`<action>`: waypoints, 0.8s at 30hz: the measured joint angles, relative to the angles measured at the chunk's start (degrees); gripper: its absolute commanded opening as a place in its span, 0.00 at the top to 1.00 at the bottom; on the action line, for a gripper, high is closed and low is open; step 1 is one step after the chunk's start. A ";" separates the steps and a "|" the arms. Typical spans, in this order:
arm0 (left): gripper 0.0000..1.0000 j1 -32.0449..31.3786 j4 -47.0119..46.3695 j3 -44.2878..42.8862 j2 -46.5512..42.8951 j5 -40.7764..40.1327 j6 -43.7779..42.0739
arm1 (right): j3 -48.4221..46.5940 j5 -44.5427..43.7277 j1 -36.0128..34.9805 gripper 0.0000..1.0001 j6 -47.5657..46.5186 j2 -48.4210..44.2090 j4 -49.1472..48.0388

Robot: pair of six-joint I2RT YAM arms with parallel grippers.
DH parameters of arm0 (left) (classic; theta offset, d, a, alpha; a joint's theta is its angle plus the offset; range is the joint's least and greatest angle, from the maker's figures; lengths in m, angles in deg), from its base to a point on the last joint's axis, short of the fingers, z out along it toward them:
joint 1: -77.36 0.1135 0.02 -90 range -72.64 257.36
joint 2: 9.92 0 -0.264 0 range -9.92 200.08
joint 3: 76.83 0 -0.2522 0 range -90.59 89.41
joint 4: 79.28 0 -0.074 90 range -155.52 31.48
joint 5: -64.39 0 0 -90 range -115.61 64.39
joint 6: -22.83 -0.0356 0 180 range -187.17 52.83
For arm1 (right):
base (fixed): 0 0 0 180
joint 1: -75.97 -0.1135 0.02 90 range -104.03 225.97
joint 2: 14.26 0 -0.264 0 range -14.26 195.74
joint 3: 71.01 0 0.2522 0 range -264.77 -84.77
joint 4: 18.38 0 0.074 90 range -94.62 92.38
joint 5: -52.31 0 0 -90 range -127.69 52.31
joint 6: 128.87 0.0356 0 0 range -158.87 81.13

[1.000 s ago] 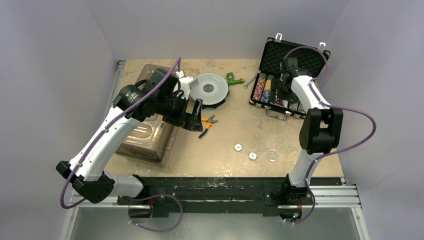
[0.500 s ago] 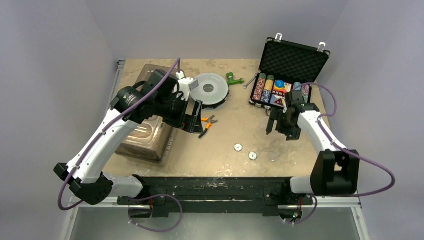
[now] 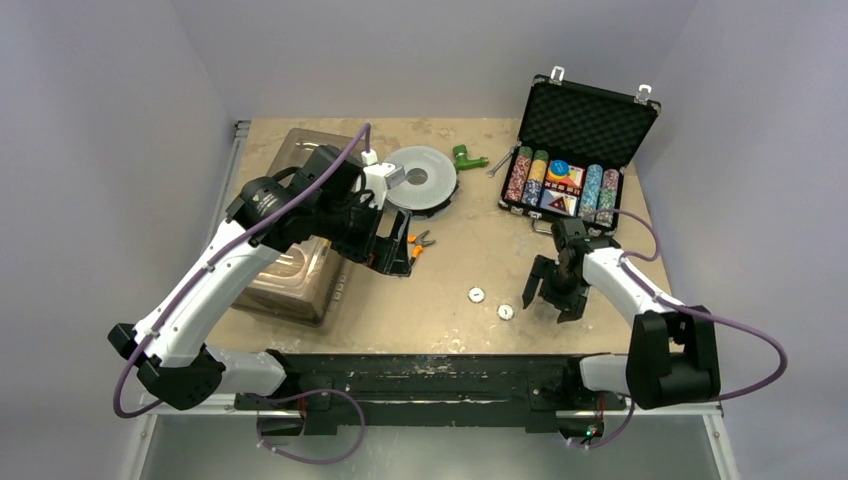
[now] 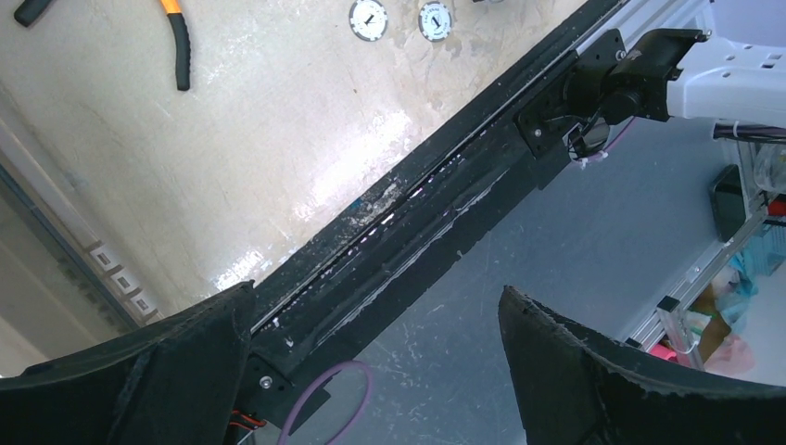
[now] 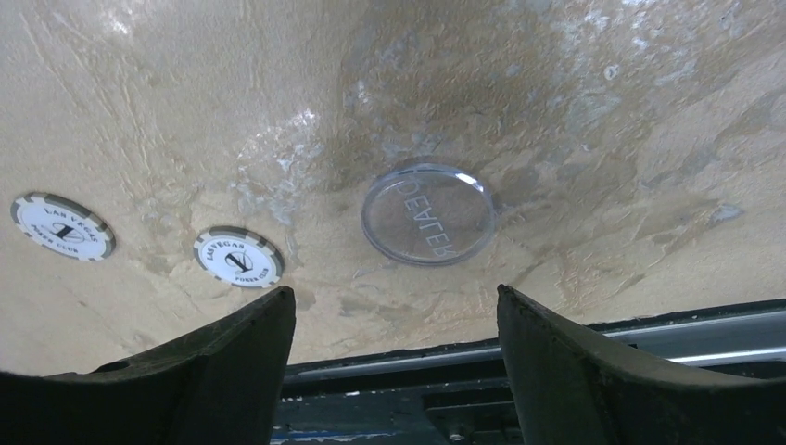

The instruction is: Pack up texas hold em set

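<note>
Right gripper [image 5: 392, 308] now seemingly above button [image 5: 428, 214]

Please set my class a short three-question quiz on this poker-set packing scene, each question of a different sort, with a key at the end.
1. True or false: the black case is shut.
2. Pick one. In the right wrist view, what lies on the table between the fingers of the open right gripper? A, a card deck. B, a clear round dealer button. C, pliers.
3. Short answer: how many white poker chips lie loose beside that item?

Key: 1 false, its lid stands open. 2 B. 3 two.
</note>
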 measured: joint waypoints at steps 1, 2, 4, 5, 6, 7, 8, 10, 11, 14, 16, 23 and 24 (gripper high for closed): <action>0.01 -0.07 -0.02 0.00 -0.02 0.04 0.00 | 0.00 -0.15 -0.09 0.25 0.35 0.22 -0.26; 0.01 -0.11 -0.04 0.00 -0.04 0.07 0.00 | 0.00 -0.46 -0.13 0.25 0.81 0.74 -0.63; 0.01 -0.17 -0.04 0.00 -0.09 0.11 0.00 | 0.00 -1.38 -0.17 0.26 1.68 2.10 -1.49; 0.01 -0.17 -0.07 0.00 -0.11 0.11 0.00 | 0.00 -1.62 -0.20 0.27 2.03 2.89 -1.88; 0.01 -0.17 -0.07 0.00 -0.13 0.11 0.00 | 0.04 -1.92 -0.24 0.27 2.38 3.65 -2.34; 0.01 -0.20 -0.07 0.00 -0.13 0.09 0.00 | 0.07 -2.14 -0.28 0.27 2.67 4.17 -2.69; 0.01 -0.22 -0.07 0.00 -0.15 0.11 0.00 | 0.09 -2.56 -0.33 0.27 2.93 4.76 -3.06; 0.01 -0.22 -0.07 0.00 -0.15 0.09 0.00 | 0.11 -3.06 -0.37 0.27 3.32 5.84 -3.78; 0.01 -0.26 -0.07 0.00 -0.15 0.09 0.00 | 0.15 -3.19 -0.37 0.28 3.48 6.23 -4.15; 0.01 -0.48 -0.04 0.00 -0.15 0.09 -0.02 | 0.50 -3.52 -0.37 0.29 3.87 7.06 -5.22; 0.01 -0.52 -0.04 0.00 -0.15 0.09 -0.02 | 0.63 -3.98 -0.37 0.30 4.13 7.52 -5.53; 0.01 -0.55 -0.04 0.00 -0.13 0.07 -0.02 | 0.68 -4.42 -0.37 0.36 4.26 7.58 -5.53; 0.01 -0.55 -0.04 0.00 -0.13 0.07 -0.02 | 0.68 -4.42 -0.37 0.37 4.26 7.58 -5.53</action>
